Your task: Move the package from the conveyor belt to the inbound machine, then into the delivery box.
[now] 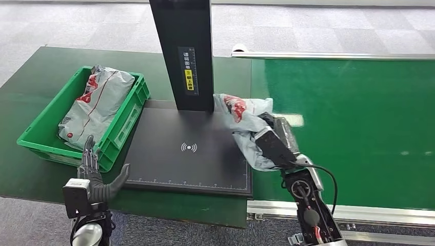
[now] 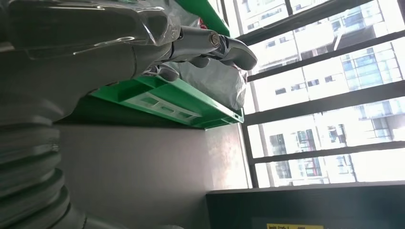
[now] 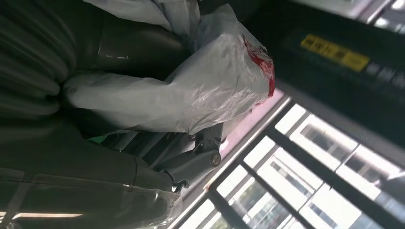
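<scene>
Grey plastic, crumpled and printed red, is the package (image 1: 245, 123) gripped by the right hand (image 1: 274, 141); it hangs over the right edge of the black scanner plate (image 1: 190, 154), at the seam with the green belt (image 1: 354, 128). From the right wrist, the package (image 3: 210, 90) bulges past the fingers (image 3: 191, 164). The left hand (image 1: 97, 179) holds nothing, fingers apart, at the near edge of the table (image 1: 31, 82), just beside the near corner of the green crate (image 1: 125, 120). Another grey bag (image 1: 97, 100) lies in that crate
</scene>
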